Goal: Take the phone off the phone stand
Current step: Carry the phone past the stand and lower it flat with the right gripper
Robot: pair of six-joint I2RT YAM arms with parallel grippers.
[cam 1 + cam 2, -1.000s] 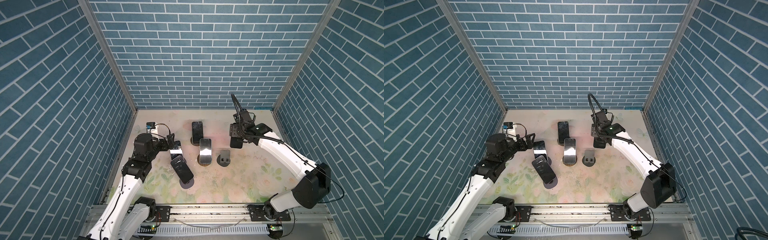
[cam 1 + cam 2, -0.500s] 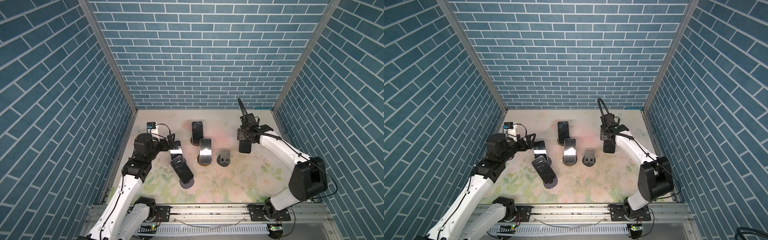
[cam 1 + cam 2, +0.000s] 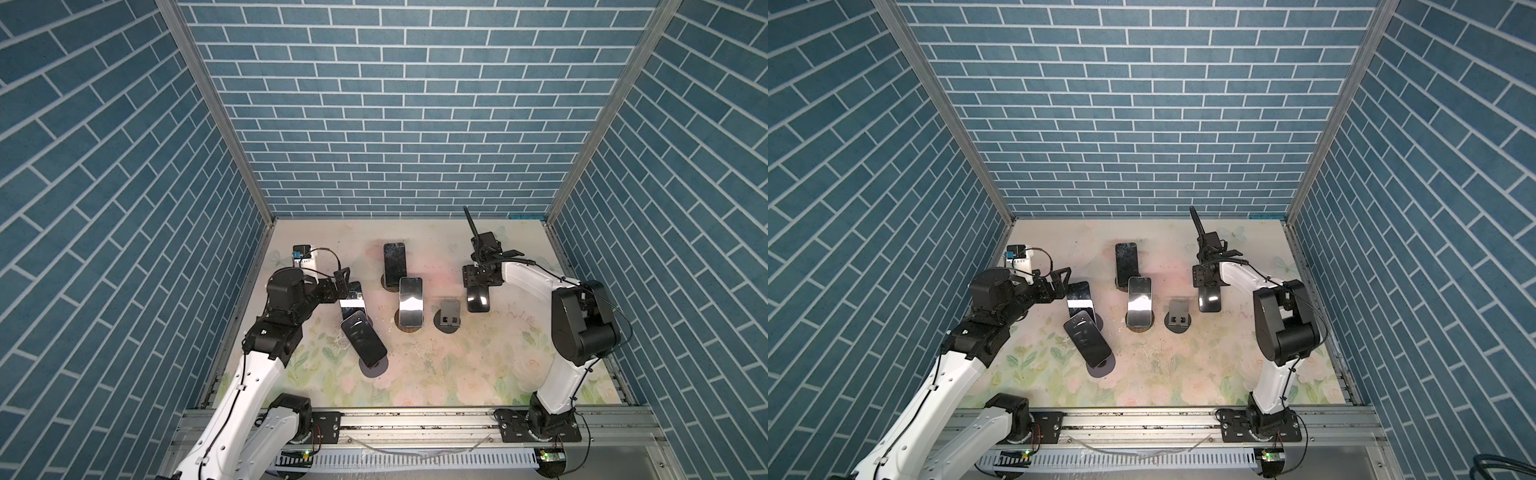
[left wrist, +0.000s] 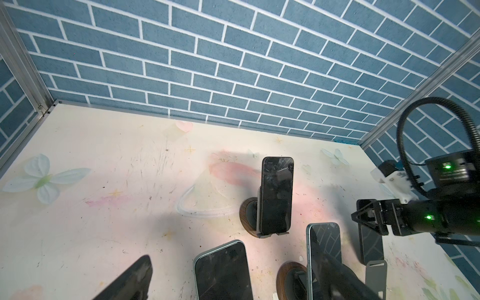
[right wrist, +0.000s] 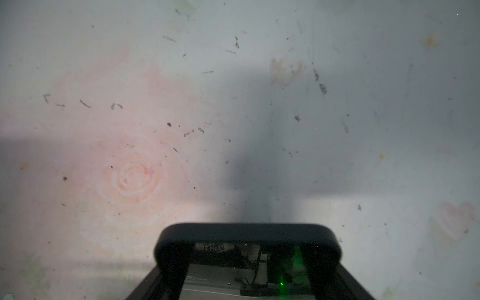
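Note:
My right gripper (image 3: 481, 277) is shut on a black phone (image 3: 478, 297), which hangs roughly upright just above the table, right of the empty grey phone stand (image 3: 448, 318). The left wrist view shows that phone (image 4: 370, 244) under the right gripper (image 4: 374, 220), behind the stand (image 4: 375, 275). In the right wrist view only the phone's end (image 5: 246, 232) shows over the table; I cannot tell whether it touches. My left gripper (image 3: 341, 279) is open beside the leftmost phone (image 3: 352, 297), touching nothing. Its fingers (image 4: 130, 280) hang higher than that phone (image 4: 223, 270).
Three more phones stand on round stands: one at the back (image 3: 394, 262), one in the middle (image 3: 410, 301), and a tilted one at the front left (image 3: 363, 336). Blue brick walls close in the floral table (image 3: 457, 374) on three sides.
The right arm has carried the held phone to the right of the empty stand and lowered it toward the table, its elbow drawing inward. The left arm has not moved.

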